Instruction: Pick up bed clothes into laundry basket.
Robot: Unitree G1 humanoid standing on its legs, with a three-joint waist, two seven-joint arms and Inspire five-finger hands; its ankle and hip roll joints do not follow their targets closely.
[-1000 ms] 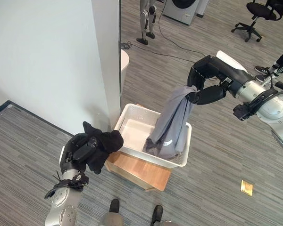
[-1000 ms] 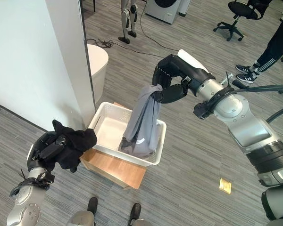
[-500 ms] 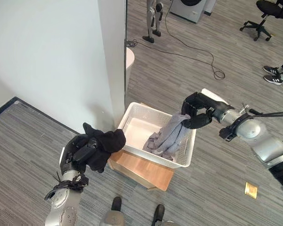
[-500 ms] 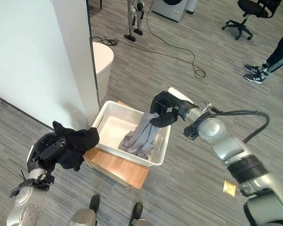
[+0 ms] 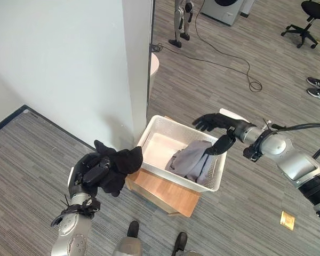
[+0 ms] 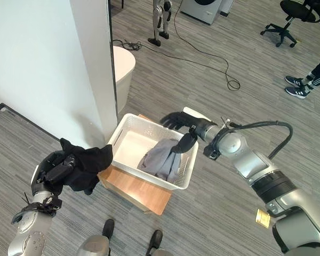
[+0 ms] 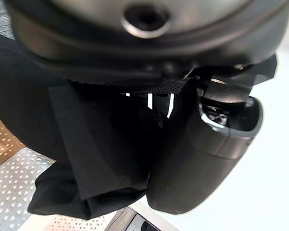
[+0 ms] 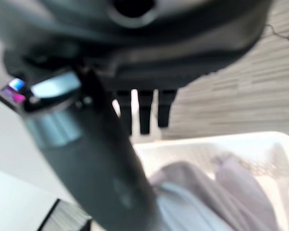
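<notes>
Basket (image 5: 149, 135) w/ grey cloth (image 5: 192, 160) on wood box (image 5: 162, 193), striped floor (image 5: 245, 208).

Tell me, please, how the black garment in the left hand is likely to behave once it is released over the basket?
Probably floppy: the black garment bunches and droops around the left hand. It looks light, so it should drop softly. It hangs by the white basket's near rim, so part may drape over the edge unless carried further in.

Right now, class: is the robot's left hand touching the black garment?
Touching. The left eye view shows the left hand curled round the black garment; the left wrist view confirms cloth against it.
</notes>
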